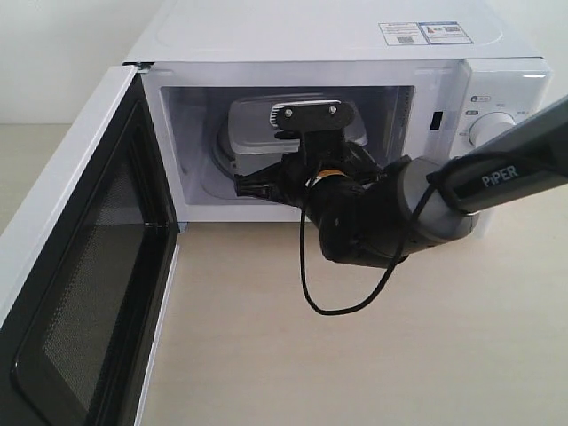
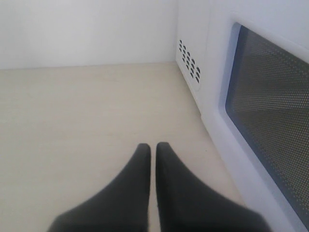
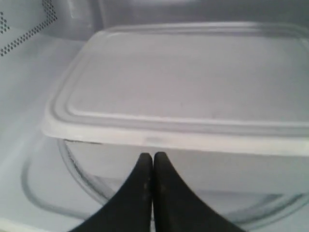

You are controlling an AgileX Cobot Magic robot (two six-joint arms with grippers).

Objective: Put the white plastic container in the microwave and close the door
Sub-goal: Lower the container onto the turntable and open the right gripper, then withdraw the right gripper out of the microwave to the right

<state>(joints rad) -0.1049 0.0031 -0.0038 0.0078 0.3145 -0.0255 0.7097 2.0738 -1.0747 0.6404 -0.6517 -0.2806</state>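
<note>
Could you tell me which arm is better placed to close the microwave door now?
Probably left: the left pincer, shut, sits beside the door's outer face, free to push. The right pincer is inside the microwave, at the white plastic container, and must withdraw first.

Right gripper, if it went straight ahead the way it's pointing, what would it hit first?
Probably the container: its near side wall sits right ahead of the shut fingers, seemingly close, though depth is unclear.
</note>
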